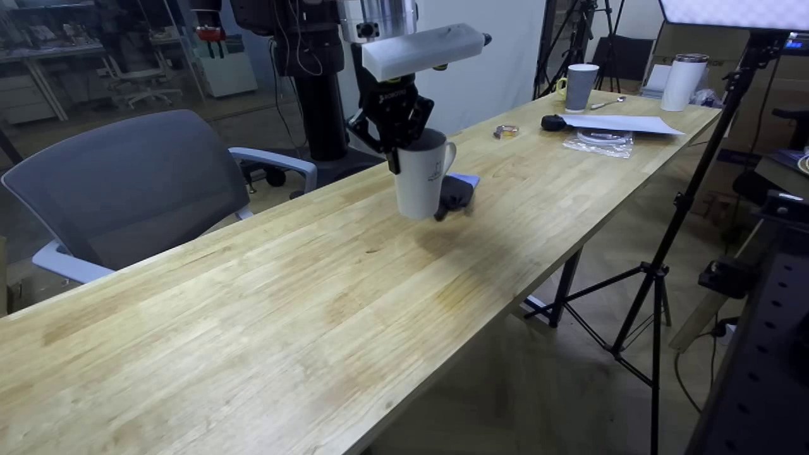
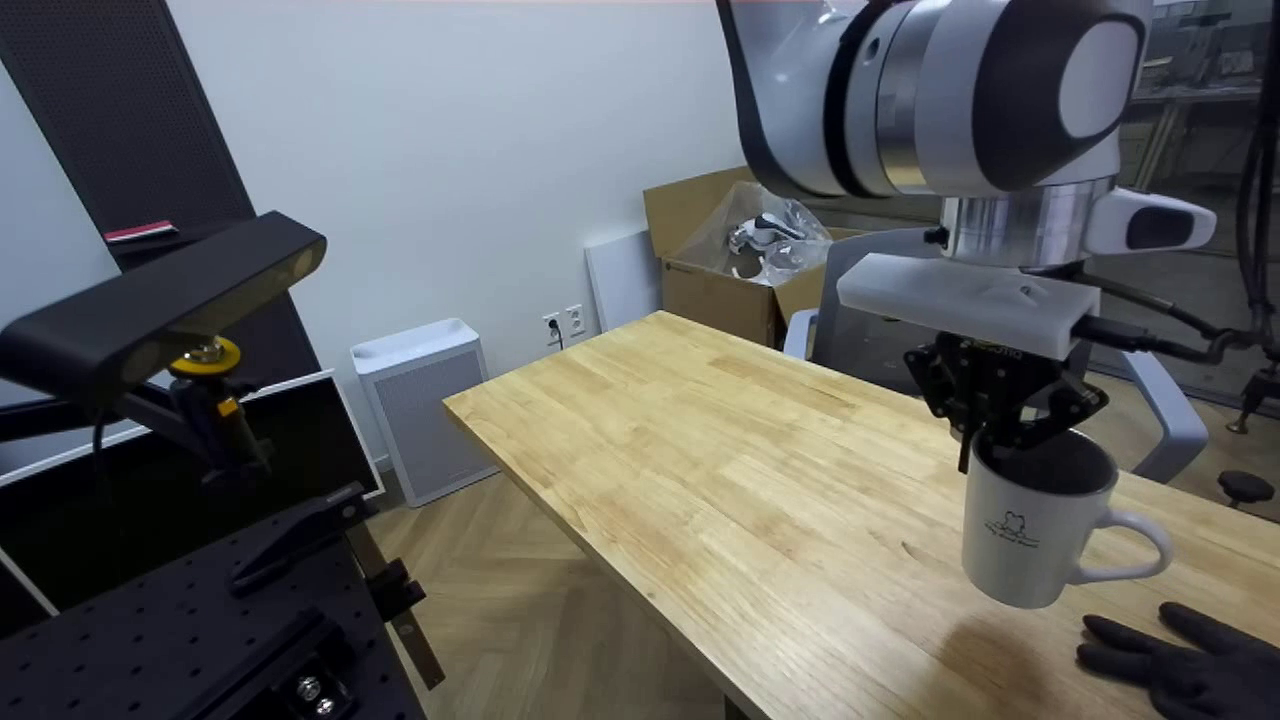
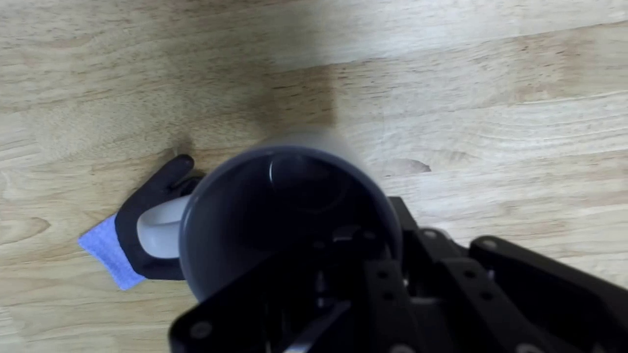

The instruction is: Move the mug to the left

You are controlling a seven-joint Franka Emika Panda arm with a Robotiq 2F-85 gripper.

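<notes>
The light grey-white mug (image 1: 417, 186) has a darker inside, a side handle and a small printed figure. It also shows in an exterior view (image 2: 1015, 540) and in the wrist view (image 3: 289, 191). My gripper (image 1: 401, 148) is shut on the mug's rim, with one finger inside and one outside. The gripper also shows in an exterior view (image 2: 975, 450) and in the wrist view (image 3: 397, 235). The mug hangs roughly upright, a little above the table, with its shadow apart from its base. The inner finger is mostly hidden in the dark inside.
A black glove with a blue cuff (image 1: 456, 194) lies on the wooden table (image 1: 253, 354), close to the mug's handle side. Farther along are a grey cup (image 1: 580, 88), a white tumbler (image 1: 684, 83), paper and a plastic bag. A chair (image 1: 133, 183) stands at the table's edge.
</notes>
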